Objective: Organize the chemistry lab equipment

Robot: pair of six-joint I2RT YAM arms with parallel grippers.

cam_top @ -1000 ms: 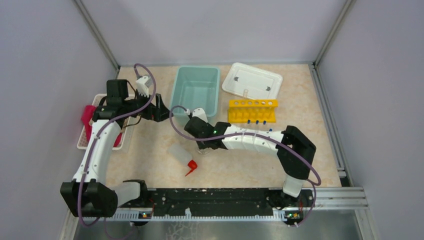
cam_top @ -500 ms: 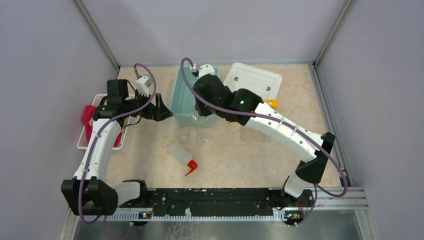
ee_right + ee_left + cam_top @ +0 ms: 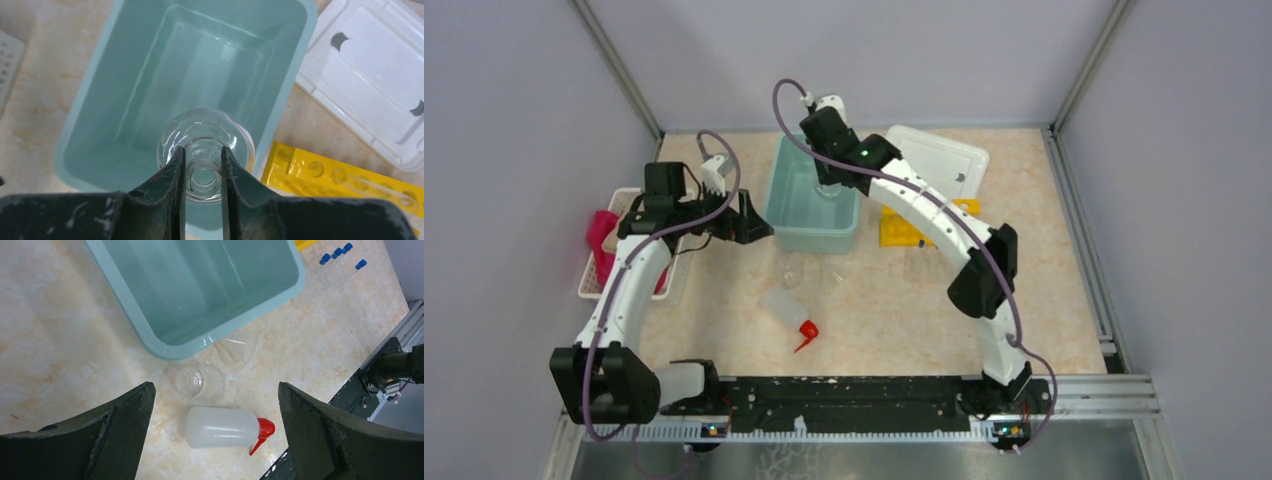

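My right gripper (image 3: 826, 178) is shut on the neck of the clear glass flask (image 3: 205, 127) and holds it upright over the teal bin (image 3: 95, 130); the right wrist view (image 3: 202, 152) looks straight down into the flask's mouth. My left gripper (image 3: 749, 225) is wide open and empty above the table left of the bin. Below it in the left wrist view (image 3: 215, 388) the white squeeze bottle (image 3: 220, 427) with a red spout lies on its side beside a clear beaker (image 3: 202, 383). A second clear beaker (image 3: 236, 347) sits against the bin. Blue-capped tubes (image 3: 340, 251) lie near the yellow rack (image 3: 899, 232).
A white lid (image 3: 929, 160) lies at the back right, next to the bin. A white slatted basket (image 3: 594, 280) with a pink cloth (image 3: 599, 235) stands against the left wall. The squeeze bottle (image 3: 782, 305) lies in the middle, near the front rail.
My right arm has lifted the flask from the table near the squeeze bottle and carried it back over the teal bin. The left arm has barely moved.
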